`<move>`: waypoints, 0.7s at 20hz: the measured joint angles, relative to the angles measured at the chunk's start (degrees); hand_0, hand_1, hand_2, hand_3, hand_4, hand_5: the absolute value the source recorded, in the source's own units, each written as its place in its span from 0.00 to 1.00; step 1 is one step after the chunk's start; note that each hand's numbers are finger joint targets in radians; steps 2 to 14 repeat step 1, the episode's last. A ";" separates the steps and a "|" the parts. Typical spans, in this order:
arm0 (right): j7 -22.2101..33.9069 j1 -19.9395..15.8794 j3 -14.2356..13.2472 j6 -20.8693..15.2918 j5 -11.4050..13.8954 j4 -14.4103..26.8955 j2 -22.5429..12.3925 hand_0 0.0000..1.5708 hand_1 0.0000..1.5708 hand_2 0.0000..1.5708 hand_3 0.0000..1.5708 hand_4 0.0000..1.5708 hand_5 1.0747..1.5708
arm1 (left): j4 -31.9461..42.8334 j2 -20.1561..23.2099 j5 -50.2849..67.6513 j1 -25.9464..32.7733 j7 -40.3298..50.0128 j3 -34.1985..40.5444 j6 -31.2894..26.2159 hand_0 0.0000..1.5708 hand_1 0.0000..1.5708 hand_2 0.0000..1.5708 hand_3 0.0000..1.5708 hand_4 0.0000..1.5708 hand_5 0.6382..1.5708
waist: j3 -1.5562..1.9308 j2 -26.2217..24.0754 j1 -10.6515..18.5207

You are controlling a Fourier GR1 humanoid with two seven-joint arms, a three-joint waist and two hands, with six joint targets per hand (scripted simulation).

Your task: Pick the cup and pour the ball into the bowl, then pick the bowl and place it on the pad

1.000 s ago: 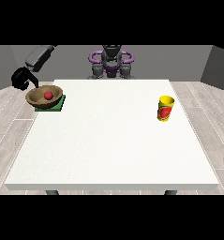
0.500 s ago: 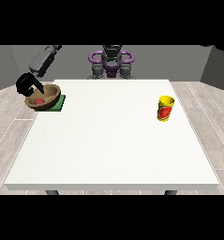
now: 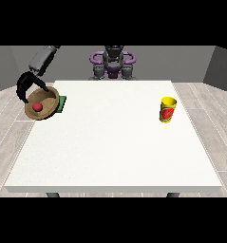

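A: Where's the bowl [image 3: 42,104]?

B: At the worktop's [image 3: 113,142] far corner on the view's left, tilted towards us, red ball [image 3: 37,107] inside. It overlaps the green pad [image 3: 62,104]; I can't tell whether it rests on it.

A: And the hand [image 3: 29,84]?

B: The hand at the view's left has its fingers curled over the bowl's far rim, holding it.

A: The cup [image 3: 167,109]?

B: Yellow, upright, near the worktop's edge at the view's right, well apart from the bowl.
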 measured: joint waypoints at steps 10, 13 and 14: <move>1.18 -0.17 0.52 0.80 0.34 -0.30 -0.74 0.00 0.00 0.00 0.00 0.13 0.61 | 0.15 -0.58 -0.45 0.70 -0.31 -0.30 0.29 0.00 0.00 0.00 0.00 0.76 1.00 | -0.01 -1.16 -0.34; 1.18 -0.17 0.52 0.80 0.34 -0.30 -0.74 0.00 0.00 0.00 0.00 0.13 0.61 | 0.15 -0.58 -0.45 0.70 -0.31 -0.30 0.29 0.00 0.00 0.00 0.00 0.76 1.00 | -0.01 -1.16 -0.34; 1.18 -0.17 0.52 0.80 0.34 -0.30 -0.74 0.00 0.00 0.00 0.00 0.13 0.61 | 0.15 -0.58 -0.45 0.70 -0.31 -0.30 0.29 0.00 0.00 0.00 0.00 0.76 1.00 | -0.01 -1.16 -0.34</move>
